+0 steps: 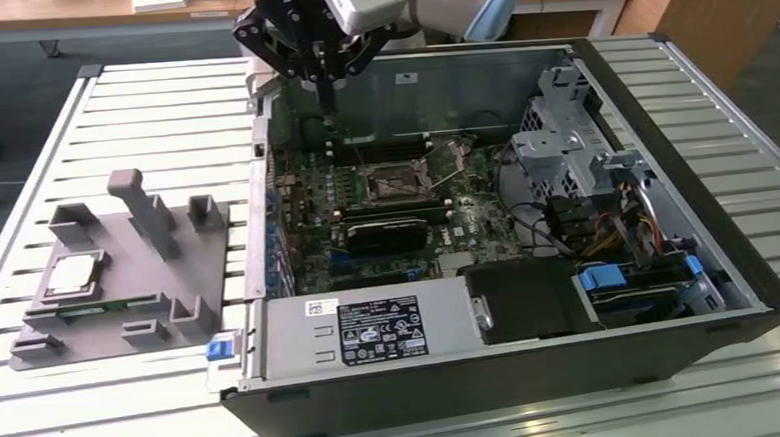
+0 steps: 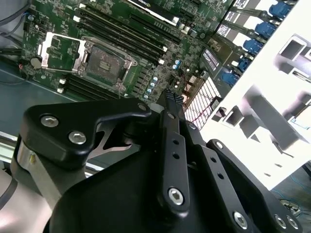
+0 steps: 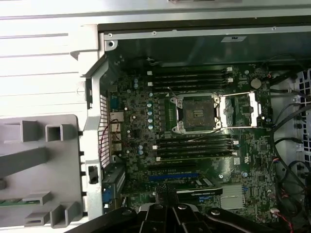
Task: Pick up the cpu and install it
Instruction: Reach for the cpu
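The cpu (image 1: 76,275), a small flat square chip with a silver top, lies on the grey holder (image 1: 113,283) at the exterior view's left, outside the computer case. My gripper (image 1: 328,117) hangs over the far left corner of the open case, well away from the cpu, with its fingers shut together and nothing between them. In both wrist views the black fingertips (image 2: 172,99) (image 3: 167,201) point at the green motherboard. The black cpu socket (image 1: 395,183) (image 2: 104,58) (image 3: 197,114) sits bare, its metal frame (image 3: 240,110) swung open beside it.
The case walls (image 1: 261,185) rise around the motherboard. Inside are a graphics card (image 1: 384,234), a grey power supply (image 1: 369,330), drive cages (image 1: 573,139) and cables (image 1: 565,229). A green memory stick (image 1: 95,312) lies in the holder. The table (image 1: 132,122) is slatted metal.
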`<state>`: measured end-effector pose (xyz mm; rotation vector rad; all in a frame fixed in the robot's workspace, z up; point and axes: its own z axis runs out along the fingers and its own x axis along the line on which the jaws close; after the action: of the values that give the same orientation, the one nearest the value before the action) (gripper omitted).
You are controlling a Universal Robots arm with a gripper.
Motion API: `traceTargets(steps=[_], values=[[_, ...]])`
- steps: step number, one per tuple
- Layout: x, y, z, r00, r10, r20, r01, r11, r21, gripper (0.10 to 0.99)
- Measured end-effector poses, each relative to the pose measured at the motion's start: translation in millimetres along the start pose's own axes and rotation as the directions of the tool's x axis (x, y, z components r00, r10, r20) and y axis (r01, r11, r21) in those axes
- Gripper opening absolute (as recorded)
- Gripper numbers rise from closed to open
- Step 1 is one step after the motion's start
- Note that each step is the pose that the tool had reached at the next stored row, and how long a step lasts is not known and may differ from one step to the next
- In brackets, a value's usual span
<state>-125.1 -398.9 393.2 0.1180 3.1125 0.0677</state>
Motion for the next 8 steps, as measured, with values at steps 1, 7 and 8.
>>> traceTargets(steps=[1,7,8], values=[[0.2,0.0,0.0,1.0,0.0,0.0,0.0,1.0,0.0,0.106],[2.2,-0.2,0.1,1.0,0.0,0.0,0.0,1.0,0.0,0.106],[2.5,-0.2,0.2,1.0,0.0,0.0,0.0,1.0,0.0,0.106]])
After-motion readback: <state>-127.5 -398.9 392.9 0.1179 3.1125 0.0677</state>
